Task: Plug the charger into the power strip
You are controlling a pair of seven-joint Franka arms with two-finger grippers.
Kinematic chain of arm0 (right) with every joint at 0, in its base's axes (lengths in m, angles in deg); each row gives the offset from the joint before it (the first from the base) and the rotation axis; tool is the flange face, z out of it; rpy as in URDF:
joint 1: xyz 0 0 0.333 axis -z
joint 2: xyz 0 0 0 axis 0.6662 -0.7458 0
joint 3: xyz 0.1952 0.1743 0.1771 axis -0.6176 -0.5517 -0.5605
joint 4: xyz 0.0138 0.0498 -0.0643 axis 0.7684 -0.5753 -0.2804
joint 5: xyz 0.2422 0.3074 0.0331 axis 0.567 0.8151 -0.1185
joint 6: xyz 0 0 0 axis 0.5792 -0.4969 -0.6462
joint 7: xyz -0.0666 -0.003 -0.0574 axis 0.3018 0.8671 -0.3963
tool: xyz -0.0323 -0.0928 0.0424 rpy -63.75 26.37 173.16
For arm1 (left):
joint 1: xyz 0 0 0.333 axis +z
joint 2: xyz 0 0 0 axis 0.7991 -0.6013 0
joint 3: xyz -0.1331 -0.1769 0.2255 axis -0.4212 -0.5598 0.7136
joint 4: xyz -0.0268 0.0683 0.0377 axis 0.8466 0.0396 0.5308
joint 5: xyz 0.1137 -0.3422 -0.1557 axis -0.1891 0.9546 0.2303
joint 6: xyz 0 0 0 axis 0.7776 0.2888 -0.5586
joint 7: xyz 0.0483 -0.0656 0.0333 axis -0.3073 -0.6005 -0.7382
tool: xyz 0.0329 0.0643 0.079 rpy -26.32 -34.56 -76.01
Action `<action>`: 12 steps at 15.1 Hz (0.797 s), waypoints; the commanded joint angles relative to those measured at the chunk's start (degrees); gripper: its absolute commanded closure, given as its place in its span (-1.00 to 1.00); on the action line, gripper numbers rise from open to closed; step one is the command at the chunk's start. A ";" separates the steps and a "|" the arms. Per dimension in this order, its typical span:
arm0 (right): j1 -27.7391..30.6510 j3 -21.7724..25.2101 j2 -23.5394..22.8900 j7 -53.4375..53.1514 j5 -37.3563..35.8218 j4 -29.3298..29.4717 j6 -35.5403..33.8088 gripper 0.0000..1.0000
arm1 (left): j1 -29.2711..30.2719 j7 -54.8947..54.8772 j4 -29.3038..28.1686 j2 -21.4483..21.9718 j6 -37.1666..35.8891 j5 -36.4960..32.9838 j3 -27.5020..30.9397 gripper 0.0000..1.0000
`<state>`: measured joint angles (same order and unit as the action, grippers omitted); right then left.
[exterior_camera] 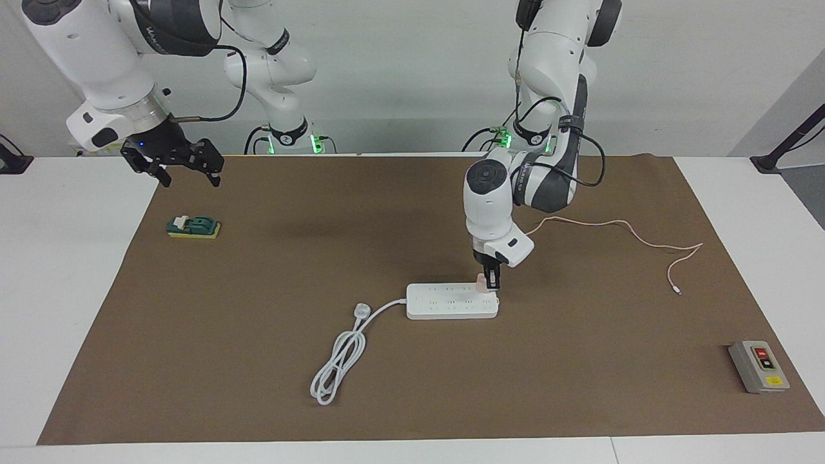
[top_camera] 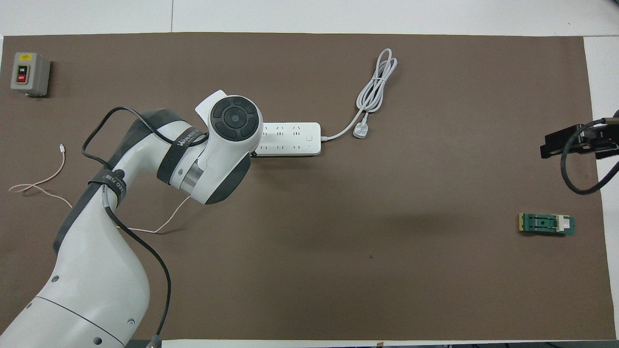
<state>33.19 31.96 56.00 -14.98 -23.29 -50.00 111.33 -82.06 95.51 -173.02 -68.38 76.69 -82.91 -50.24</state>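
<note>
The white power strip (exterior_camera: 451,301) lies flat mid-table; it also shows in the overhead view (top_camera: 290,139). The pale-pink charger (exterior_camera: 481,281) stands on the strip's end toward the left arm's end of the table. My left gripper (exterior_camera: 490,280) points straight down and is shut on the charger. In the overhead view the left wrist hides the charger and the gripper. The pink cable (exterior_camera: 619,224) trails toward the left arm's end and finishes in a white connector (exterior_camera: 675,291). My right gripper (exterior_camera: 174,166) waits open and empty, up in the air over the mat's edge.
The strip's thick white cord (exterior_camera: 338,361) and plug (exterior_camera: 362,311) lie coiled beside it. A grey button box (exterior_camera: 758,366) sits at the left arm's end, far from the robots. A green block on a yellow base (exterior_camera: 193,227) lies under the right gripper.
</note>
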 commanded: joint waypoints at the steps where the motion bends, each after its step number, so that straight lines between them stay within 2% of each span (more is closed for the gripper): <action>1: 0.67 -0.40 0.44 0.93 -0.82 0.01 -1.10 -1.00 | -1.30 -2.52 -0.82 -3.17 0.32 0.32 -0.34 0.85; 2: 0.59 -0.40 0.44 0.93 -0.82 0.01 -1.10 -1.00 | -1.22 -3.49 -0.74 -2.56 -0.21 0.32 -0.25 0.19; 3: 0.67 -0.40 0.44 0.93 -0.82 0.01 -1.10 -1.00 | -1.13 -4.72 -0.82 -1.42 -0.65 0.41 -0.16 -0.16; 4: 0.67 -0.40 0.44 0.93 -0.82 0.01 -1.10 -1.00 | -0.17 -6.12 -0.91 -0.45 -1.27 0.58 -0.25 -0.26; 7: 0.67 -0.40 0.44 0.93 -0.82 0.01 -1.10 -1.00 | 1.33 -9.12 -0.91 3.59 -4.07 1.20 -0.51 -0.39; 10: 0.67 -0.40 0.44 0.93 -0.82 0.01 -1.10 -1.00 | 3.09 -13.24 -0.65 7.98 -7.85 4.61 -0.52 -0.43; 12: 0.67 -0.40 0.44 0.93 -0.82 0.01 -1.10 -1.00 | 3.18 -15.62 0.31 10.53 -10.58 5.68 -0.34 -0.60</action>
<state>33.19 31.96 56.00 -14.98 -23.29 -50.00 111.33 -79.30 82.94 -172.50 -61.51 69.45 -78.94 -50.51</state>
